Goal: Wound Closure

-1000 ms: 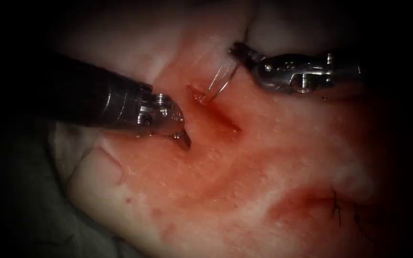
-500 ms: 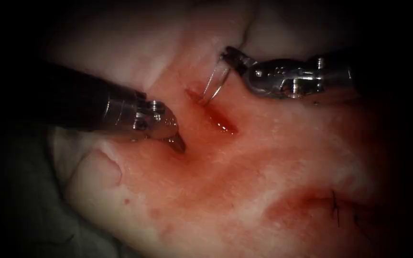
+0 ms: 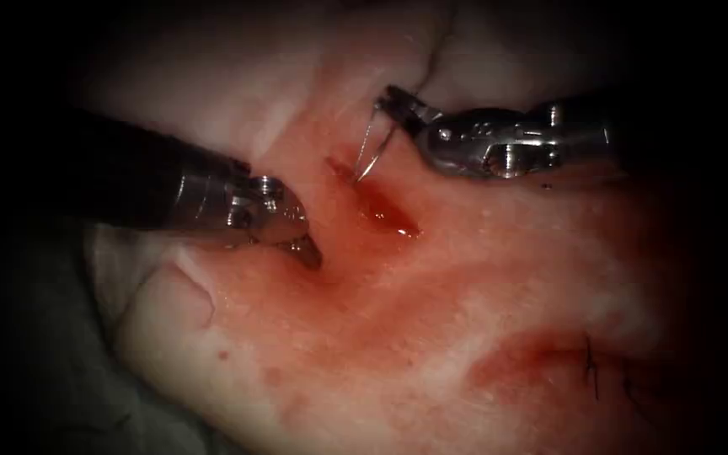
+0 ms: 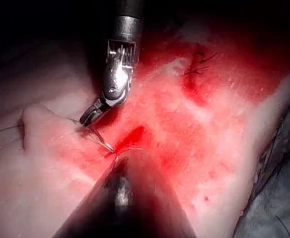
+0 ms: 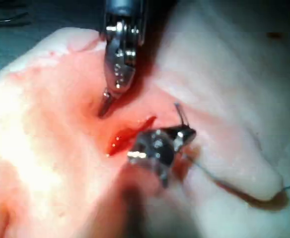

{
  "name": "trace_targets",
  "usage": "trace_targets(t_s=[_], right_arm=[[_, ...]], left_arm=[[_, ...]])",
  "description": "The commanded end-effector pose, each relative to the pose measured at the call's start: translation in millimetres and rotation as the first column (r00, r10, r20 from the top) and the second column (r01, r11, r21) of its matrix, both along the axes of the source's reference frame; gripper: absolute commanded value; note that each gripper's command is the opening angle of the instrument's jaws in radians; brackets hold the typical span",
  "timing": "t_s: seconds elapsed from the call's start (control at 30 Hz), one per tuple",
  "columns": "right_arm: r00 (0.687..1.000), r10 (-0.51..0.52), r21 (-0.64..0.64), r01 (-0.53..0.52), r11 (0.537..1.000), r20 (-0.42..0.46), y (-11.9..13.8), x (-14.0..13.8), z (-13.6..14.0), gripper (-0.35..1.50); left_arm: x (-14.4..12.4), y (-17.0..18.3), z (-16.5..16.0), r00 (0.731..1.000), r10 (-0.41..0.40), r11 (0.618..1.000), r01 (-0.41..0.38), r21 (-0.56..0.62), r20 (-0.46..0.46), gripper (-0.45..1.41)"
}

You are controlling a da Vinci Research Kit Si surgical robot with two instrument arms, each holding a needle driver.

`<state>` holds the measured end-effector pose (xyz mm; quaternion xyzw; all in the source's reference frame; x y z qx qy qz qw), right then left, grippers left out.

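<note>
— What are the claws doing?
— My right claw [image 3: 391, 99] is clamping the needle [image 3: 370, 150] near its rear end; its tip is touching the cut [image 3: 377, 202]. My left claw [image 3: 309, 253], closed and holding nothing, is pressing the tissue [image 3: 431, 337] left of the cut.

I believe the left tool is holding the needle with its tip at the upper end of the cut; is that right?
Not quite: the right tool holds the needle, as the endoscope view shows. Its tip does sit at the upper end of the cut; the left tool holds nothing.
</note>
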<state>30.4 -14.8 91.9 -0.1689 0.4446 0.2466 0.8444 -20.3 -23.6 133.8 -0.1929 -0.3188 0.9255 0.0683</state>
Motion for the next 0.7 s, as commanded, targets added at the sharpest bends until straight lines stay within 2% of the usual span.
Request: trace_targets(t_s=[0.03,0.37,0.6,0.7], right_arm=[[1.0,-0.003,-0.001,0.003,1.0,-0.005,-0.6,1.1,0.6,-0.35],[1.0,-0.008,0.003,0.008,1.0,-0.006,-0.8,1.1,0.3,-0.35],[0.995,-0.016,0.072,0.023,0.997,-0.099,-1.0,1.1,0.2,-0.35],[0.994,-0.005,0.086,0.015,0.996,-0.113,-1.2,1.1,0.3,-0.35]], left_arm=[[-0.4,-0.4,0.3,1.0,0.0,1.0,0.0,-0.002,-0.001,-0.3],[-0.4,-0.2,-0.6,1.0,-0.005,1.0,0.005,-0.012,-0.004,-0.3],[-0.3,-0.1,-0.2,1.0,-0.009,1.0,0.009,-0.013,-0.005,-0.32],[-0.2,-0.1,-0.1,1.0,-0.008,1.0,0.008,-0.014,-0.005,-0.32]])
